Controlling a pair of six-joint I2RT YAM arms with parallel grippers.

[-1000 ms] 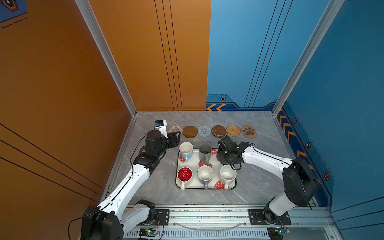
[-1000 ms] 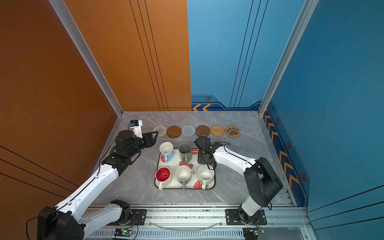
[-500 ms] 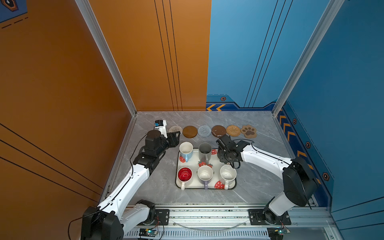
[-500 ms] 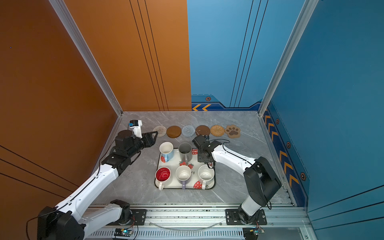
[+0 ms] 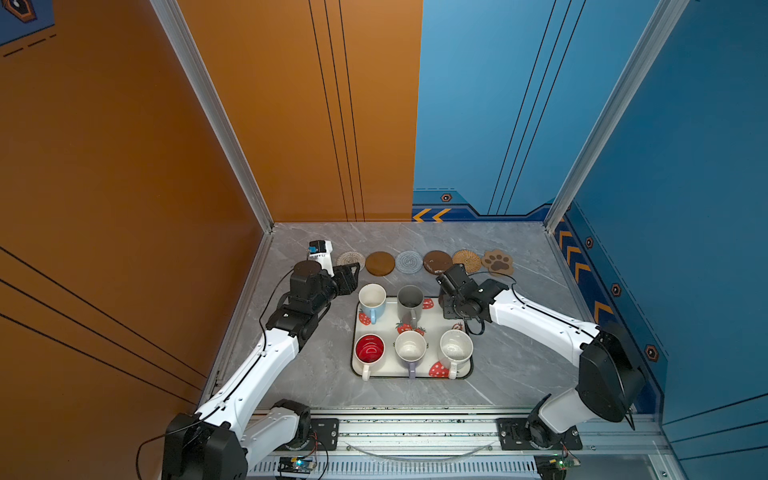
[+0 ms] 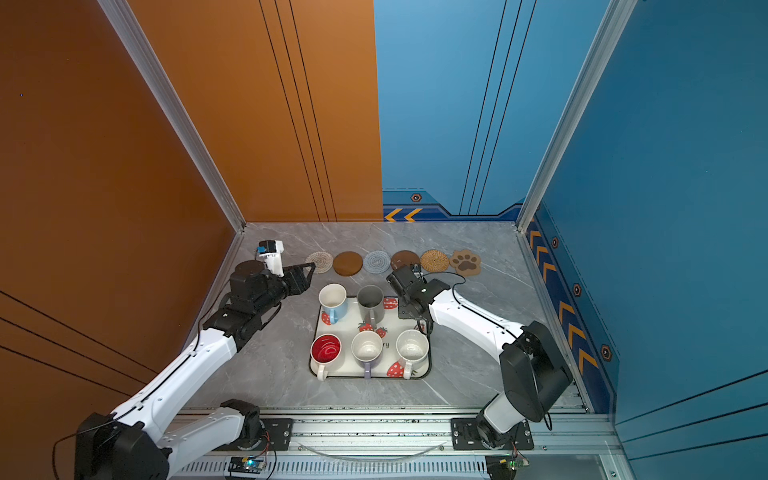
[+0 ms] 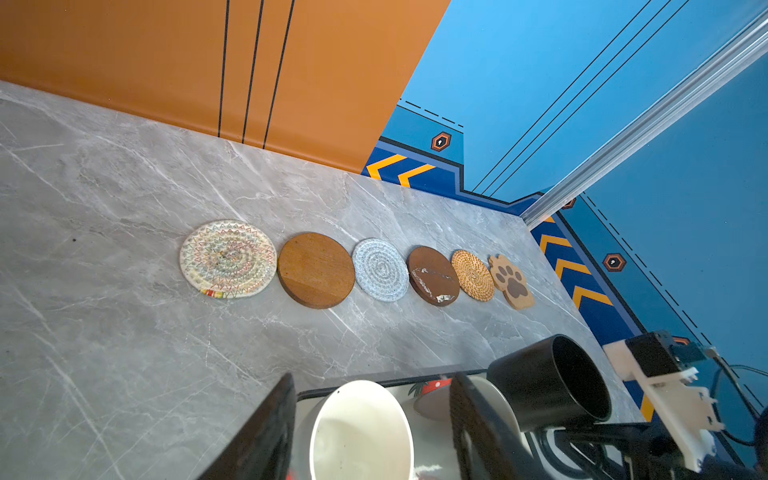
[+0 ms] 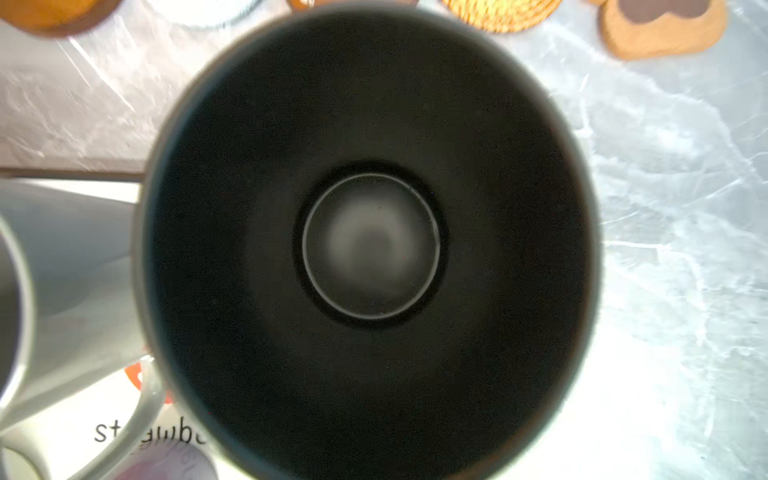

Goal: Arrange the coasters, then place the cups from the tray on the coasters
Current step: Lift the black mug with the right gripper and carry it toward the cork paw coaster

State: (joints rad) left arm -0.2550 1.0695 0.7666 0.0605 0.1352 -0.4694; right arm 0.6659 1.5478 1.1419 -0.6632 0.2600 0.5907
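Note:
Several coasters lie in a back row: beige woven (image 5: 350,260), brown disc (image 5: 380,263), grey woven (image 5: 409,262), second brown disc (image 5: 437,262), rattan (image 5: 466,260), paw (image 5: 497,262). The strawberry tray (image 5: 432,320) holds the light blue (image 5: 372,299), grey (image 5: 410,301), red-inside (image 5: 369,348), lavender (image 5: 410,347) and speckled (image 5: 456,347) cups. My right gripper (image 5: 452,303) is shut on the black cup (image 7: 548,382), which hangs tilted over the tray's back right corner and fills the right wrist view (image 8: 370,245). My left gripper (image 5: 352,275) is open just back-left of the light blue cup (image 7: 361,432).
The orange wall (image 5: 208,249) stands close on the left and the blue wall (image 5: 623,291) on the right. Bare grey marble table (image 5: 316,374) runs round the tray and behind the coaster row. The right arm's cable (image 5: 478,328) loops over the tray's right edge.
My right gripper has shifted slightly toward the coaster row with the black cup in it. The left arm has not moved.

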